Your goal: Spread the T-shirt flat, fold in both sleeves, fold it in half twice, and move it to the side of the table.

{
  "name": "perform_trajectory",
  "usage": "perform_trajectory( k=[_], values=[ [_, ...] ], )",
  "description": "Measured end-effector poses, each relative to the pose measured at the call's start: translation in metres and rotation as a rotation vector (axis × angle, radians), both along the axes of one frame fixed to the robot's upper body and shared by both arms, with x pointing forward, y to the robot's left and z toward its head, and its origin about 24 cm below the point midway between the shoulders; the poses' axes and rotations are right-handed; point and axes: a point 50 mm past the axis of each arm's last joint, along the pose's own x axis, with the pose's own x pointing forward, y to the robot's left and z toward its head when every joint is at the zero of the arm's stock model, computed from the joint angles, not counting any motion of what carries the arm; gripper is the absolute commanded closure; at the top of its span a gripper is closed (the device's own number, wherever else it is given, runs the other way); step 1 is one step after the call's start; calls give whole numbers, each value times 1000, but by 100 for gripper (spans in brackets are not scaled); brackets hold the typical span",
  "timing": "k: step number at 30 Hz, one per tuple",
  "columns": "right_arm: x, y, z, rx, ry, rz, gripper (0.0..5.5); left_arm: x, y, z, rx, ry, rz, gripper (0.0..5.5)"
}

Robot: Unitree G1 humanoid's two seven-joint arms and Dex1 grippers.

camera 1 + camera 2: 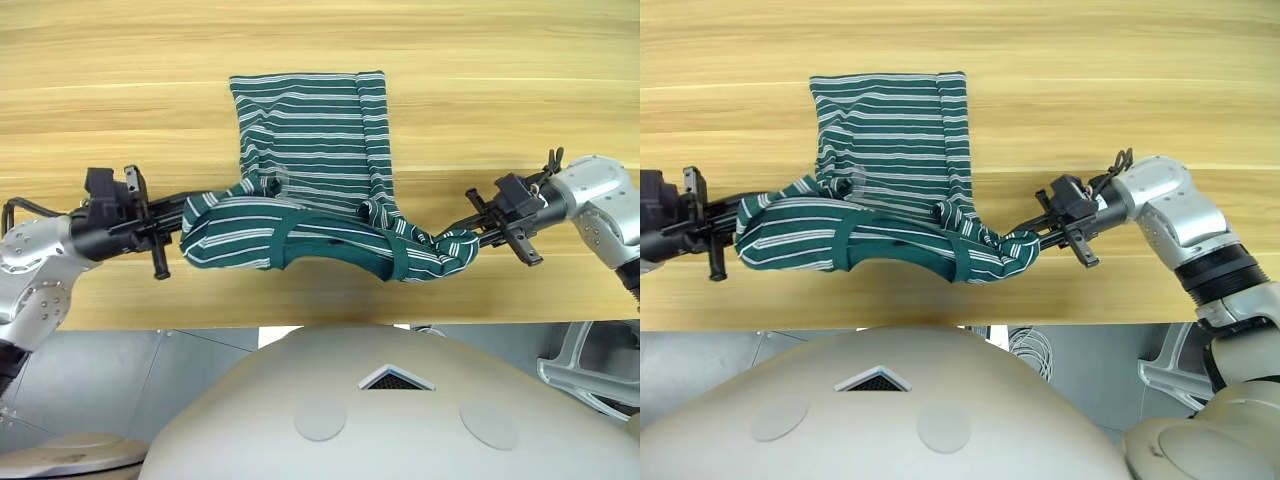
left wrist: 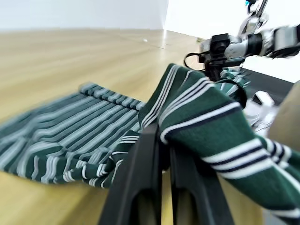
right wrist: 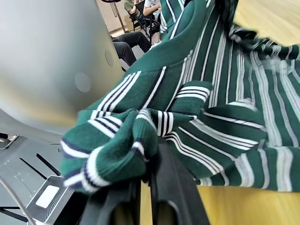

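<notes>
A dark green T-shirt [image 1: 310, 140] with white stripes lies on the wooden table [image 1: 120, 100], its far part flat. Its near end is lifted off the table and hangs stretched between both grippers. My left gripper [image 1: 190, 225] is shut on the shirt's left near edge; the cloth [image 2: 197, 117] drapes over its black fingers [image 2: 140, 187]. My right gripper [image 1: 462, 240] is shut on the bunched right near corner [image 3: 117, 140], held above the table. The collar opening [image 1: 330, 250] sags between them.
The table's near edge [image 1: 150, 325] runs just below the lifted cloth. Bare wood lies to the left, to the right and beyond the shirt. A grey floor with metal equipment [image 1: 590, 370] lies below the edge.
</notes>
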Motion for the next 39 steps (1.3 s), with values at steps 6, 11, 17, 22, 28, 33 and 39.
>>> perform_trajectory(
  k=[6,11,17,22,28,33,39],
  values=[
    [-2,4,12,60,44,-20,542,-32,-13,-22,-4,224,-117,550],
    [-12,14,17,109,64,3,542,-44,-26,-30,-14,277,-158,550],
    [-5,31,13,150,118,-11,542,-12,-35,-27,-72,242,-120,550],
    [50,50,8,64,33,-101,544,49,-39,-9,-98,121,-35,550],
    [96,62,-3,-37,-31,-210,544,75,-24,-50,0,223,75,550],
    [99,46,-34,-167,-25,-308,506,74,-6,-93,177,244,79,550],
    [95,27,-52,-210,10,-379,397,76,14,-97,163,219,107,550]
  ],
)
